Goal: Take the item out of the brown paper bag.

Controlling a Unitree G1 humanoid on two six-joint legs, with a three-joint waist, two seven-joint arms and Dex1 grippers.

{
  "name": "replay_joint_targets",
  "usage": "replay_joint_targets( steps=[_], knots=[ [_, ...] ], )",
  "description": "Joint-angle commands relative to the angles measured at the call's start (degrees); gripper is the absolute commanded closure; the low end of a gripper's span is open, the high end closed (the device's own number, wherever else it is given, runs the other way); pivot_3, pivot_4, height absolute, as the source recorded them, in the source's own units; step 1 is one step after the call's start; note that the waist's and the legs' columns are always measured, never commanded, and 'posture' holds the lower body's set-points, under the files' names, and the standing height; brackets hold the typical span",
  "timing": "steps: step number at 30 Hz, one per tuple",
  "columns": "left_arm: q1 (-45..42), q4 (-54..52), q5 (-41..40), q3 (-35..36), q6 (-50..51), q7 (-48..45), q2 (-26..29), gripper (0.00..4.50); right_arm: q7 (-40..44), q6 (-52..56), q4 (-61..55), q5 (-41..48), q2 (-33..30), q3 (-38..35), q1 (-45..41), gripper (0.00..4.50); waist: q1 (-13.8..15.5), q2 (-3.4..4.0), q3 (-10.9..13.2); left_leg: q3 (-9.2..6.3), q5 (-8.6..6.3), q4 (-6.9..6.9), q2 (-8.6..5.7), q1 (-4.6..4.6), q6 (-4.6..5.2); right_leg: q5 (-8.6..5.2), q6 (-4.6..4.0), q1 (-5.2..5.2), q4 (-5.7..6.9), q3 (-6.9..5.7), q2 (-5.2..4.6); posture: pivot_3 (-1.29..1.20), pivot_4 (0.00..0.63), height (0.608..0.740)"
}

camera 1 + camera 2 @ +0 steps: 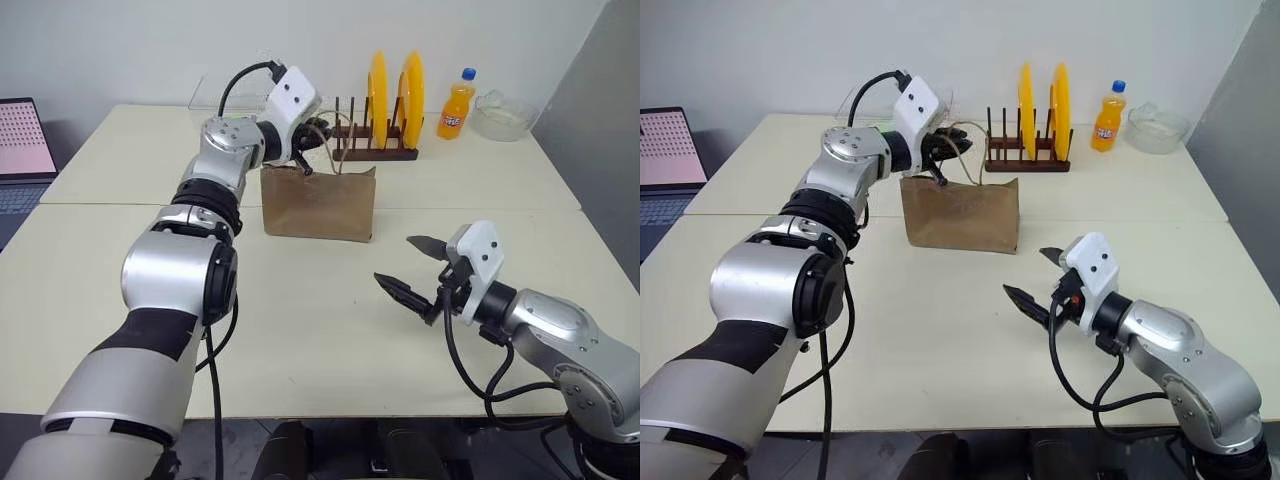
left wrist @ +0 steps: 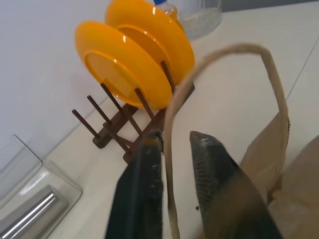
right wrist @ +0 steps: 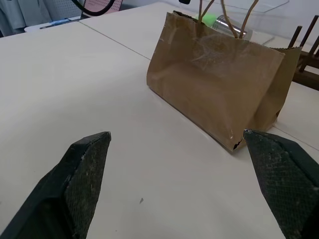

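Observation:
The brown paper bag [image 1: 318, 205] stands upright on the table, its tan cord handles [image 1: 330, 150] sticking up from the mouth. My left gripper [image 2: 174, 137] hovers at the bag's top edge, pointing across the opening. Its fingers [image 2: 144, 189] are slightly apart, and one handle loop [image 2: 239, 48] runs loosely through the gap. The item is hidden inside the bag. My right gripper [image 1: 395, 260] hangs low over the table in front of the bag and to its right. It is wide open and holds nothing, and it faces the bag's side [image 3: 214, 74].
Behind the bag stands a dark wooden rack [image 1: 375, 152] with two yellow plates [image 1: 392, 90]. An orange soda bottle [image 1: 456, 108] and a glass bowl [image 1: 503, 115] stand at the back right. A clear container [image 1: 225, 95] is at the back left. A laptop [image 1: 25, 140] lies at far left.

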Motion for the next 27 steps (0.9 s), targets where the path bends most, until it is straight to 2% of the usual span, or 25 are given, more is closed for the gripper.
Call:
replay_joint_targets(
  steps=[1, 7, 15, 18, 20, 23, 27],
  knots=[
    [-0.8, -1.3, 0.2, -0.3, -0.4, -0.5, 0.9, 2.33, 0.1, -1.2, -0.6, -0.1, 0.1, -0.2, -1.6, 0.00, 0.0, 0.00, 0.0, 0.00, 0.00, 0.00, 0.00, 0.00, 0.00, 0.00, 0.00, 0.00, 0.00, 0.00, 0.00, 0.00, 0.150, 0.740],
    [-0.1, -2.0, -0.1, -0.5, -0.3, -3.0, 4.3, 0.47, 0.7, -1.5, -0.4, -0.5, -0.2, 0.1, -2.1, 0.00, -0.2, 0.00, 0.0, 0.01, 0.00, 0.00, 0.02, 0.02, 0.00, 0.00, 0.00, 0.00, 0.01, 0.01, 0.01, 0.00, 0.150, 0.740],
    [3.9, -5.8, -2.6, 0.4, -1.6, -9.4, 10.7, 0.47, 2.5, -3.4, 1.0, -2.0, -0.8, 1.4, -2.6, 0.00, -0.2, 0.00, 0.0, 0.01, 0.00, 0.00, 0.02, 0.04, 0.00, 0.00, -0.01, 0.00, 0.02, 0.02, 0.02, 0.00, 0.150, 0.740],
    [7.8, -11.6, -6.1, 2.1, 0.3, -12.9, 13.3, 0.47, 3.6, -4.7, 2.4, -2.7, -1.1, 2.0, -3.8, 0.00, -0.2, 0.00, 0.0, 0.01, 0.00, 0.01, 0.02, 0.03, 0.00, 0.00, -0.01, 0.00, 0.02, 0.02, 0.01, 0.00, 0.150, 0.740],
    [15.0, -22.9, -10.2, 3.8, 5.2, -17.0, 15.6, 0.47, 4.7, -6.0, 4.6, -3.5, -1.3, 2.2, -5.8, 0.00, -0.7, 0.03, 0.0, 0.03, 0.00, 0.00, 0.02, 0.04, 0.00, 0.00, -0.01, 0.00, 0.00, 0.06, 0.01, 0.00, 0.150, 0.740],
    [33.0, -52.1, -18.0, 8.8, 21.0, -16.3, 18.4, 0.45, 6.0, -8.9, 10.4, -6.2, -0.9, 3.3, -10.8, 0.60, -1.9, 0.11, -0.1, 0.06, 0.02, -0.04, 0.05, 0.15, -0.03, 0.00, -0.03, 0.02, 0.04, 0.19, 0.01, 0.00, 0.150, 0.740],
    [55.5, -85.8, -26.5, 15.6, 38.7, -9.5, 18.3, 0.45, 8.0, -13.1, 18.5, -9.7, -0.1, 5.3, -17.6, 2.04, -2.0, 0.10, -0.1, 0.00, 0.00, -0.08, 0.05, 0.35, -0.02, -0.01, -0.04, 0.07, 0.03, 0.33, 0.03, 0.00, 0.150, 0.740]
  ],
)
